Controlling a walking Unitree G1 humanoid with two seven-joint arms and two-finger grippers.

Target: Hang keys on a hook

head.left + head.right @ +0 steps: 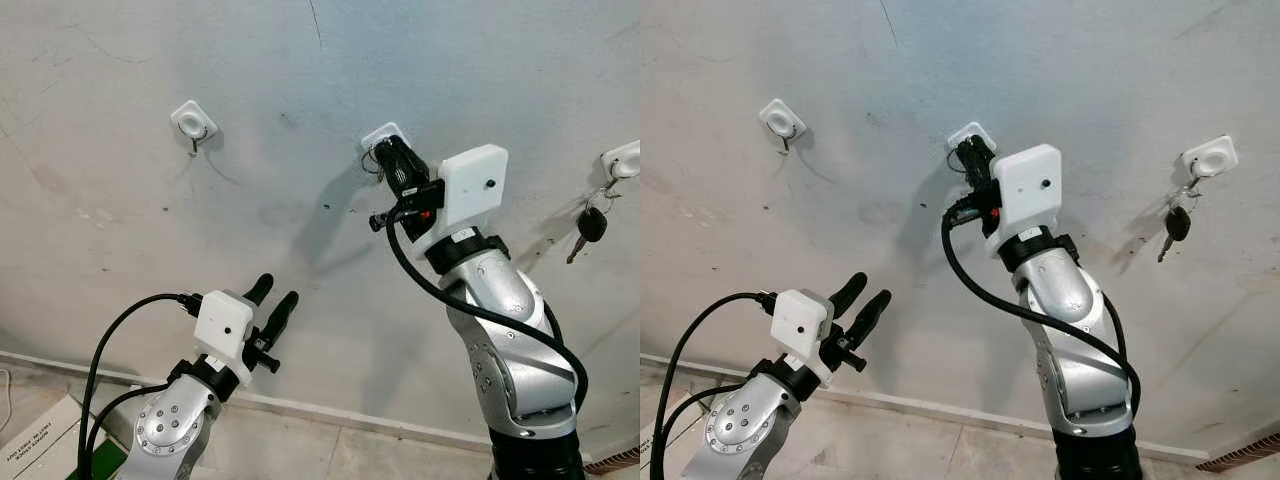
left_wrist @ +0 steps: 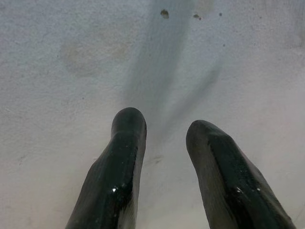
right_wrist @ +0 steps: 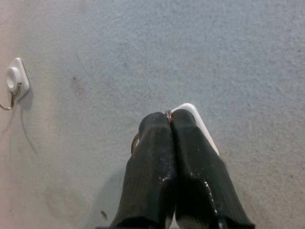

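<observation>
The right gripper [image 1: 385, 152] is raised against the pale grey wall [image 1: 300, 80], its two black fingers [image 3: 162, 157] pressed together and pinching a thin metal key ring [image 3: 168, 113]. In the right wrist view the ring shows as a sliver between the fingertips and as a small arc at the side of one finger, right at the rim of the middle hook [image 3: 200, 121], a white square plate on the wall that the fingers touch or nearly touch. In the head views thin wire loops of the ring [image 1: 370, 160] stick out beside the fingertips just below that plate's corner; whether the ring is on the hook's prong cannot be told, and the keys themselves are hidden behind the fingers. To the robot's left, well apart on the wall, sits the left hook [image 1: 193, 122], a white plate with a bare metal prong hanging from it. To the right, near the wall's edge of the picture, the right hook [image 1: 622, 160] carries a hanging key [image 1: 590, 225] with a dark head. The left gripper [image 1: 275, 305] is held lower and nearer the robot, pointing at the bare wall below and between the left and middle hooks, its fingers [image 2: 126, 157] spread apart and holding nothing. At the wall's foot runs a pale baseboard [image 1: 330, 410], and a cardboard box [image 1: 40, 440] lies on the floor at the lower left corner.
</observation>
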